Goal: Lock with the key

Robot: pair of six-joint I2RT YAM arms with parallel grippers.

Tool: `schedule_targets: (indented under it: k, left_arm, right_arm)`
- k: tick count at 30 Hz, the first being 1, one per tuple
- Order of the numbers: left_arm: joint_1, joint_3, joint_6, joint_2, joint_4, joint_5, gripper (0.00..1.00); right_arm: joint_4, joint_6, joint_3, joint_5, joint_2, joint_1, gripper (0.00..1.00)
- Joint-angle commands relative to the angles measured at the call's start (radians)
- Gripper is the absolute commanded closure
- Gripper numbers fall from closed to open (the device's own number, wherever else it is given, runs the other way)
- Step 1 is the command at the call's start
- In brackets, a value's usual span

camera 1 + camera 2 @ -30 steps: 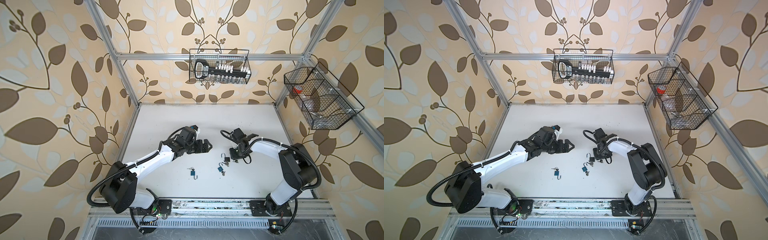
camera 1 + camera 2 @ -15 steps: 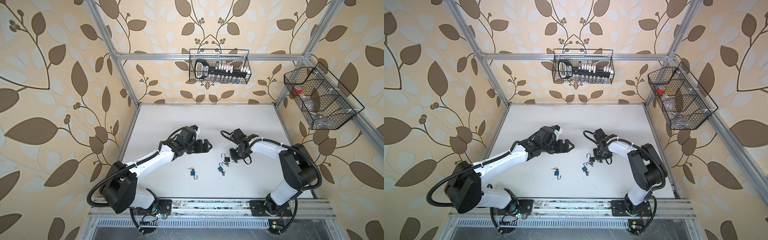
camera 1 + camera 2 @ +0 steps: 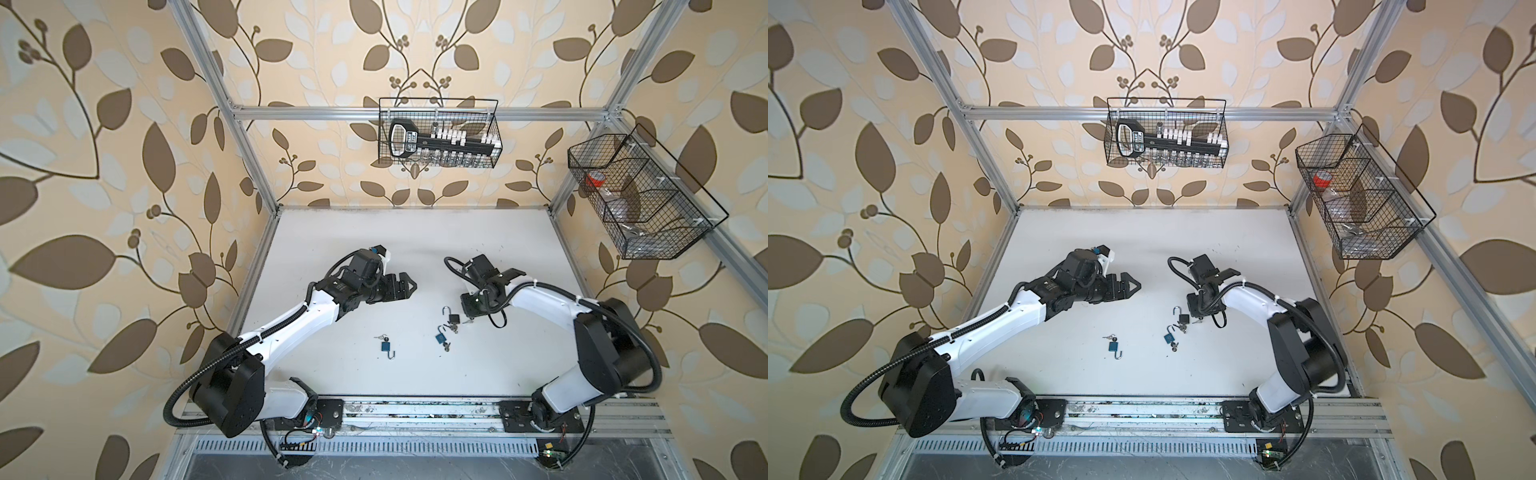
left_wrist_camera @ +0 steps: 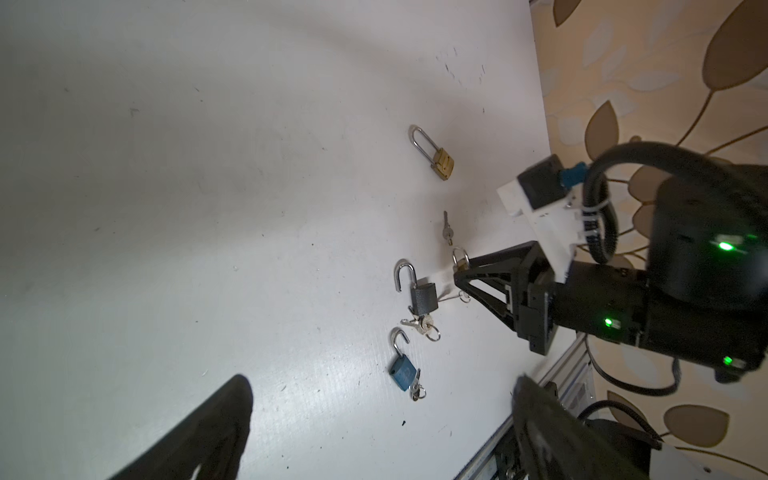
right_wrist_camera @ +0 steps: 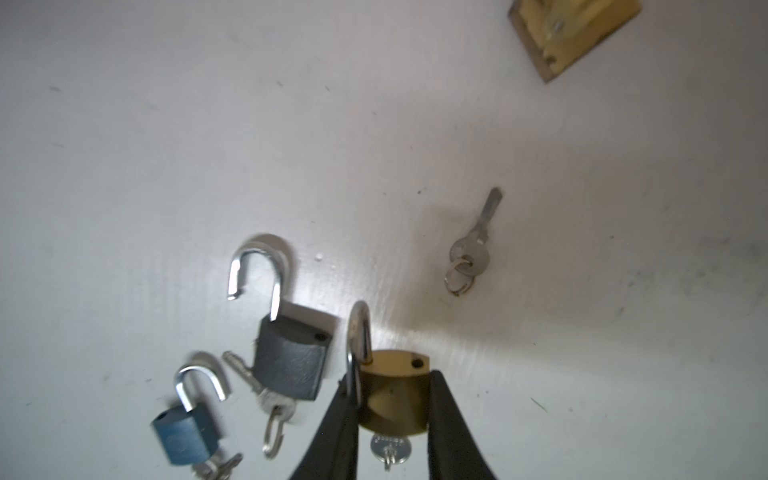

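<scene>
In a top view left pincer [image 3: 409,286] released over counter [image 3: 374,232], right pincer [image 3: 468,314] tip-down beside grey padlock [image 3: 454,319], left wrist view shows blue padlock [image 4: 403,374] further off, right wrist view shows right pincer grasping brass padlock [image 5: 392,390], key [image 5: 390,451] in its base.

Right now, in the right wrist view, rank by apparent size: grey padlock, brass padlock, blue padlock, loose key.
1. Grey padlock and brass padlock: alike; the right tool hides part of the brass one, so unranked.
2. Blue padlock.
3. Loose key.
</scene>
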Motion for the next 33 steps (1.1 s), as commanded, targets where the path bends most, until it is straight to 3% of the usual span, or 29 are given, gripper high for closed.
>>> schedule_targets:
  k: [1, 5, 11, 18, 26, 33]
  left_arm:
    - [0.009, 0.100, 0.043, -0.060, -0.044, -0.010, 0.04]
    - [0.008, 0.186, 0.058, -0.054, -0.056, 0.039, 0.07]
    - [0.008, 0.254, 0.032, -0.046, -0.024, 0.098, 0.12]
    - [-0.031, 0.318, 0.025, -0.022, -0.059, 0.076, 0.19]
    - [-0.127, 0.358, 0.044, 0.025, -0.129, -0.053, 0.28]
    - [-0.173, 0.365, 0.037, 0.069, -0.137, -0.081, 0.31]
  right_arm:
    - [0.112, -0.060, -0.018, -0.104, -0.148, 0.009, 0.84]
    - [0.225, -0.148, -0.026, -0.249, -0.247, 0.020, 0.86]
    - [0.400, -0.208, -0.043, -0.366, -0.325, 0.062, 0.94]
    - [0.421, -0.276, -0.009, -0.233, -0.310, 0.169, 0.99]
    - [0.447, -0.253, 0.004, -0.218, -0.300, 0.209, 1.00]
    - [0.454, -0.241, 0.012, -0.220, -0.299, 0.222, 1.00]
